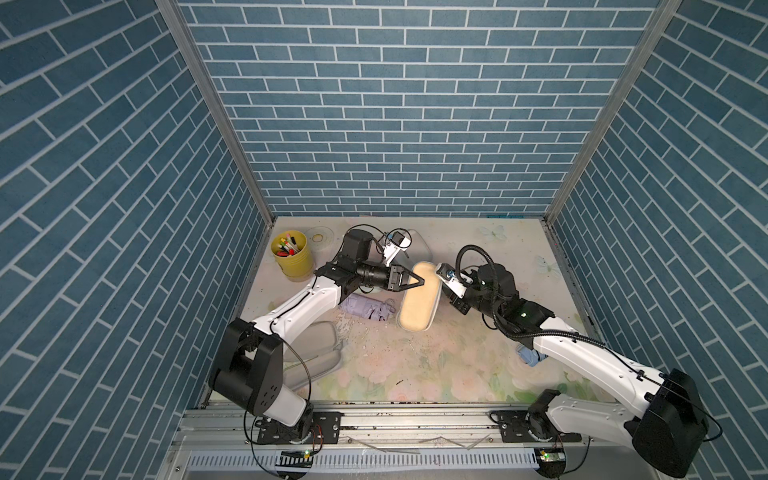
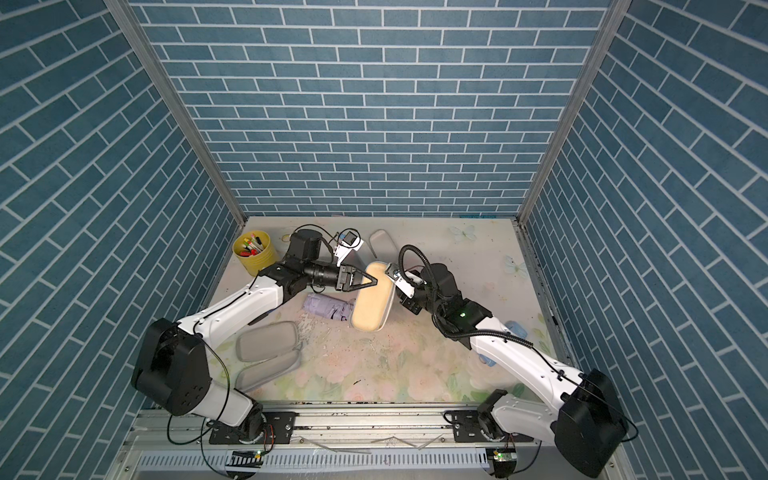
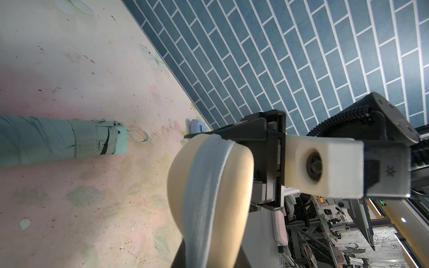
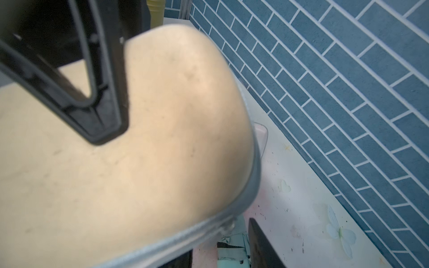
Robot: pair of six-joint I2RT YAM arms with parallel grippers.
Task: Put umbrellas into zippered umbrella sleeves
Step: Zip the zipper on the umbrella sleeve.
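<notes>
One beige sleeve [image 1: 419, 307] was held over the middle of the worn, floral-printed table [image 1: 478, 353], enclosed by blue brick-patterned walls [image 1: 415, 124], clamped near its far end by the narrowed left pincer [image 1: 419, 282], the right pincer [image 1: 437, 272] still part open there.

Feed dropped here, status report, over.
Left gripper shut on beige sleeve. Right gripper part open at its far end. Lilac umbrella beside it, not sleeved.

The left arm [image 1: 299, 305] stretches forward over the desk [image 1: 457, 365] with its wrist held level. The left hand [image 1: 420, 283] has its fingers pinched to a point on the edge of the beige sleeve [image 1: 417, 309]. The right arm [image 1: 582, 353] is bent at the elbow with its forearm low. The right hand [image 3: 222, 171] is part open at the same sleeve's far end.
</notes>
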